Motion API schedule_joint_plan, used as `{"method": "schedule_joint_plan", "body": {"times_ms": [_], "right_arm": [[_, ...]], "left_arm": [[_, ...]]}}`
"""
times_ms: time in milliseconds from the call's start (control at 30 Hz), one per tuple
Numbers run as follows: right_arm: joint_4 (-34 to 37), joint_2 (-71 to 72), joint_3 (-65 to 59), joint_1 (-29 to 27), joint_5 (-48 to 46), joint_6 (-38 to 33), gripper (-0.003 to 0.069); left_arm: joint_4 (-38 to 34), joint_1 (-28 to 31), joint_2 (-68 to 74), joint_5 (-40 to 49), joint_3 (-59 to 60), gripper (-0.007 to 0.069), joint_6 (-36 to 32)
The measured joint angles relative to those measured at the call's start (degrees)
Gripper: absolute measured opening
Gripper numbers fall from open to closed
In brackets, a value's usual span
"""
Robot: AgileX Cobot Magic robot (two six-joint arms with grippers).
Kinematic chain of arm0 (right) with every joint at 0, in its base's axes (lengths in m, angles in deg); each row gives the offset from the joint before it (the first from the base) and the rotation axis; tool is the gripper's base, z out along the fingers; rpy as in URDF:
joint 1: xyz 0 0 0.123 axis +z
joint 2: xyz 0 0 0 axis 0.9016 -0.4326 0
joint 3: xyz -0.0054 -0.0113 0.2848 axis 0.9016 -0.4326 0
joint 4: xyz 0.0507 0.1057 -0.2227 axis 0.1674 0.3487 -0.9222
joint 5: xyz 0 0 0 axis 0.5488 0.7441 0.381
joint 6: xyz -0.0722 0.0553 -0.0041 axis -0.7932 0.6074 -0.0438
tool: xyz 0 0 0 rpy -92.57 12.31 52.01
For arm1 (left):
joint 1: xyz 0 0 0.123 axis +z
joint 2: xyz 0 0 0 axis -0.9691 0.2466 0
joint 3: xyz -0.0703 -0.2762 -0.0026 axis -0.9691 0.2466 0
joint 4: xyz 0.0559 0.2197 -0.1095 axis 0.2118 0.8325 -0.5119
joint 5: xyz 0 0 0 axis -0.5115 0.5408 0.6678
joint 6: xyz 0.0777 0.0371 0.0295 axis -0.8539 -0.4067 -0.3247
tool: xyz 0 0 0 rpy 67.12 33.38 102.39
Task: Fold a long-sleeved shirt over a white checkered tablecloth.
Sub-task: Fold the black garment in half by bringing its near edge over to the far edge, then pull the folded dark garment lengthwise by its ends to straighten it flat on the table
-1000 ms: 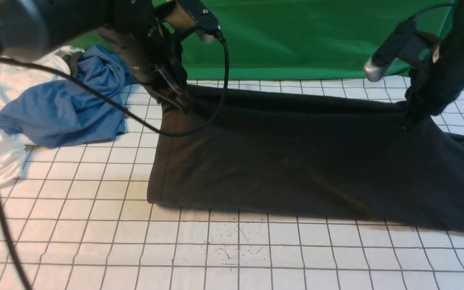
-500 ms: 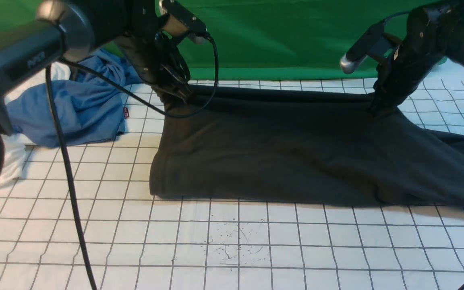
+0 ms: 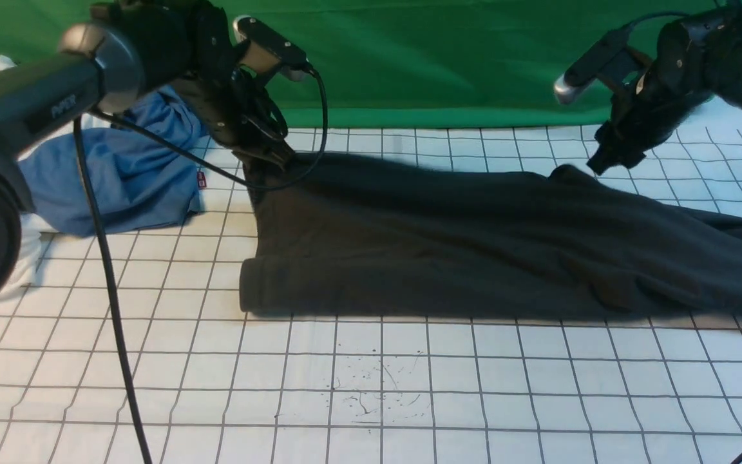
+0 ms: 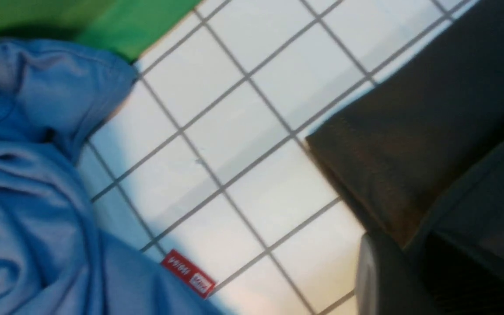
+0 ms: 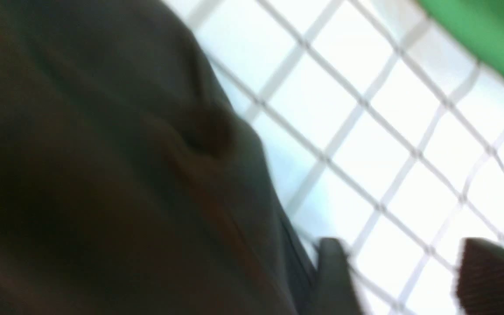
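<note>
The long-sleeved shirt [image 3: 448, 245] is being left seemingly once-folded on the white checkered tablecloth [image 3: 152, 361], more folds pending; right pincer [image 3: 603, 164] released, left pincer's state untellable.

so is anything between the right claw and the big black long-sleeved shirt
Nothing visible does. The right claw hangs open close by the far edge of the charcoal-black knit long-sleeved shirt, with no object between them.
</note>
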Motion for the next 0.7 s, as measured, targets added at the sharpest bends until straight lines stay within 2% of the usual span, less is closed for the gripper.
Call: {"method": "schedule_joint_plan", "body": {"times_ms": [33, 67, 133, 167, 200, 233, 300, 367, 500, 600, 700], "right_arm": [[-0.19, 0.29, 0.70, -0.09, -2.11, 0.06, 0.0489], [-0.43, 0.77, 1.68, -0.16, -5.08, 0.06, 0.0538], [-0.55, 2.12, 3.49, -0.43, -10.44, 0.06, 0.0576], [-0.55, 2.50, 4.03, -0.51, -11.56, 0.06, 0.0580], [-0.55, 4.29, 4.91, -1.13, -15.56, 0.06, 0.0577], [-0.55, 5.49, 5.25, -1.71, -17.42, 0.06, 0.0571], [-0.50, 7.65, 5.47, -3.78, -21.82, 0.78, 0.0554], [-0.50, 9.40, 4.78, -6.56, -23.78, 2.43, 0.0547], [1.12, 12.54, 0.27, -11.24, -24.62, 3.88, 0.0542], [1.71, 16.13, -7.92, -15.09, -24.78, 3.91, 0.0541], [1.83, 17.59, -14.77, -16.69, -22.45, 3.84, 0.0541]], "left_arm": [[0.18, 0.13, 0.00, 0.50, -0.45, 0.0162, 0.07], [0.10, 0.19, 0.00, 1.07, -1.03, 0.0197, 0.07], [-0.66, 0.26, 0.00, 2.94, -2.86, 0.0289, 0.07], [-1.03, 0.26, 0.00, 3.79, -3.37, 0.0307, 0.07], [-3.72, 0.26, 0.00, 6.29, -5.80, 0.0375, 0.13], [-5.31, 0.26, -0.05, 7.58, -6.90, 0.0410, 0.13], [-9.62, 0.26, -0.05, 10.62, -9.30, 0.0460, 0.13], [-13.47, 0.14, -0.11, 13.03, -11.03, 0.0479, 0.13], [-14.99, -0.44, -0.21, 15.10, -11.77, 0.0467, 0.13], [-14.99, -0.88, -0.08, 16.91, -11.77, 0.0428, 0.07], [-14.99, -0.83, 0.17, 17.07, -11.77, 0.0400, -0.95]]}}
